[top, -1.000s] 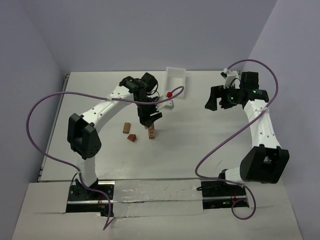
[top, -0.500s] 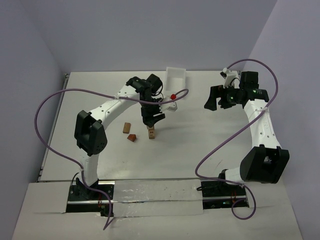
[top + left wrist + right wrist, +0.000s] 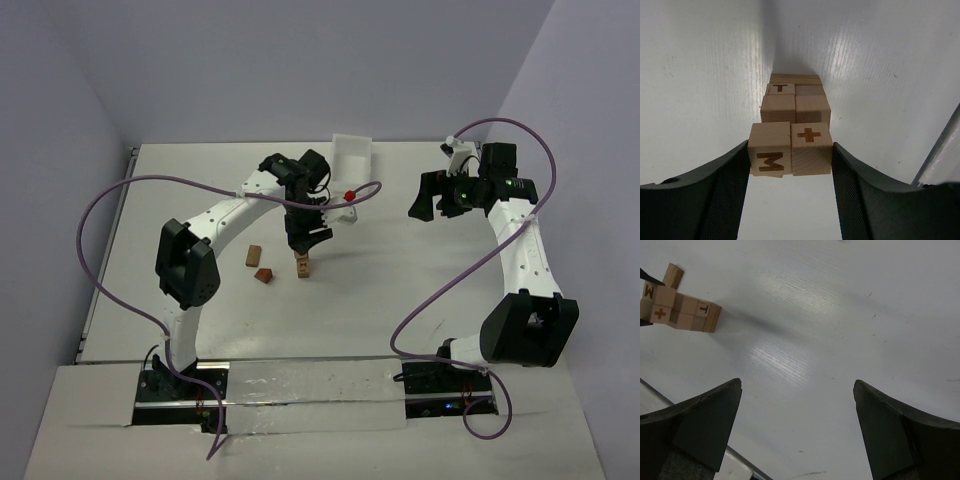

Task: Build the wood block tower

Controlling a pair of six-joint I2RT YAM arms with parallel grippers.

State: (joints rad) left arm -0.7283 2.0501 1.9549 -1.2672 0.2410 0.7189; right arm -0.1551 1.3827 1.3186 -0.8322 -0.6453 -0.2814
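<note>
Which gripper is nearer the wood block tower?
Left. The left gripper has its jaws clamped on the top blocks of the wood block tower; the right gripper hangs open, well off to the right.

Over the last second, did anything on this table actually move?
Only the left arm: its elbow swung rightward, and the left gripper edged slightly right above the wood block tower, staying closed on the top pair of blocks. Nothing was picked up or released. The right gripper stayed open and raised; the two loose blocks and the white tray did not move.
</note>
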